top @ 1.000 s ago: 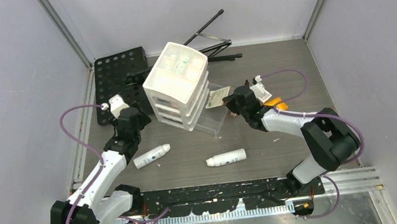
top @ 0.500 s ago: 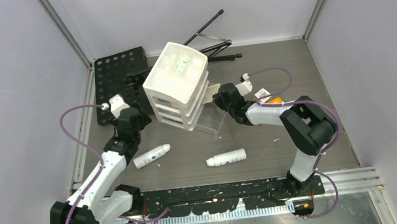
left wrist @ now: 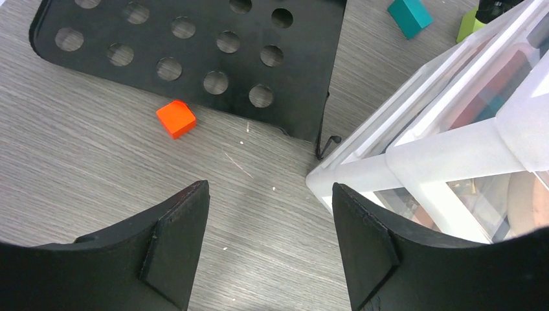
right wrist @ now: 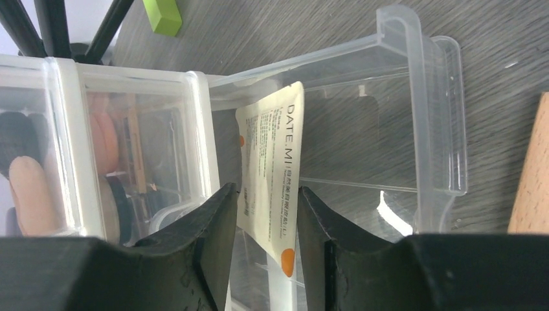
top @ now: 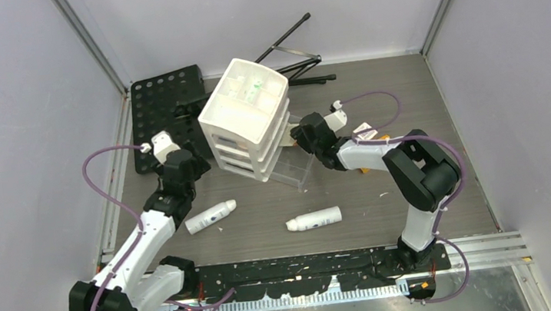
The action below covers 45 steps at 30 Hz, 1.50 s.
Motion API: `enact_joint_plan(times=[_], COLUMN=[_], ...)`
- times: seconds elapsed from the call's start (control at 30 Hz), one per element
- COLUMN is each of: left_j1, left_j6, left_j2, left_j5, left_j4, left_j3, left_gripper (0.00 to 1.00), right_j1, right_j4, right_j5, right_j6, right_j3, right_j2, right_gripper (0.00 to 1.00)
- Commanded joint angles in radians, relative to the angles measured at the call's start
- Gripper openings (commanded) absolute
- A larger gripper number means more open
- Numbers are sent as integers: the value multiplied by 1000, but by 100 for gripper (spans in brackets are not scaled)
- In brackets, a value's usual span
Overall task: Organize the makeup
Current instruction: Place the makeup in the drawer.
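Between the opening fingers of the right gripper (right wrist: 265, 194): a cream sachet (right wrist: 268, 149) with dark print and small orange dots, standing on its edge. Being let go in the clear drawer (right wrist: 414, 97) that is drawn out from the white organizer (top: 242, 120). Cannot tell whether touching the drawer floor, because the lower end is lost between the fingers. Partly hidden under the wrist from the top camera.

Behind the frosted walls of the organizer, left of the sachet, peach and dark round shapes (right wrist: 29, 188), likely compacts, too blurred to name surely. On the open table nearer the arm bases, two white bottles lying on their sides, well apart from the organizer: one (top: 211, 217) close to the left arm, the other (top: 314, 218) more to the middle.

Over the bare table just beside a corner of the organizer, the left gripper (left wrist: 268, 194), spread wide, nothing between its fingers. Beyond it an orange block (left wrist: 176, 118), touching or nearly touching the edge of a black perforated plate (left wrist: 194, 58). Farther, a teal block (left wrist: 409, 15) and a green block (left wrist: 471, 24), the green one half cut by the organizer wall. At the right border of the right wrist view, a tan wooden block (right wrist: 532, 168), cut off by the frame.
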Motion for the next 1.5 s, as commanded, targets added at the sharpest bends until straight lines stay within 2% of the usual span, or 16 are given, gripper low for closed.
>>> enact_joint_plan(times=[0.0, 0.13, 0.23, 0.5, 0.57, 0.67, 0.77, 0.87, 1.27, 1.47], left_j1=[-4, -4, -4, -4, -4, -4, -4, -4, -4, -4], left_j6=[15, 19, 28, 36, 36, 33, 30, 30, 26, 26], left_j2=[10, -26, -62, -50, -37, -25, -25, -30, -30, -34], left_j5=[-15, -20, -53, -54, -45, -40, -39, -35, -23, -23], left_j4=[39, -66, 91, 87, 85, 70, 69, 70, 70, 65], left_j3=[32, 91, -13, -17, -11, 0, 1, 0, 1, 2], left_gripper=[71, 71, 72, 73, 73, 73, 73, 74, 75, 74], right_j1=[3, 3, 2, -10, -40, -126, -239, -295, -330, -330], right_j4=[-35, -117, -233, -376, -428, -502, -590, -608, -768, -796], right_j5=[20, 20, 50, 211, 259, 253, 188, 199, 246, 259], right_j6=[-44, -113, -157, -272, -304, -346, -356, -363, -297, -286], right_j3=[5, 27, 59, 35, 25, 26, 60, 70, 252, 268], right_j2=[-68, -130, -175, -307, -348, -382, -367, -351, -127, -81], right_gripper=[45, 48, 54, 65, 68, 74, 77, 79, 85, 85])
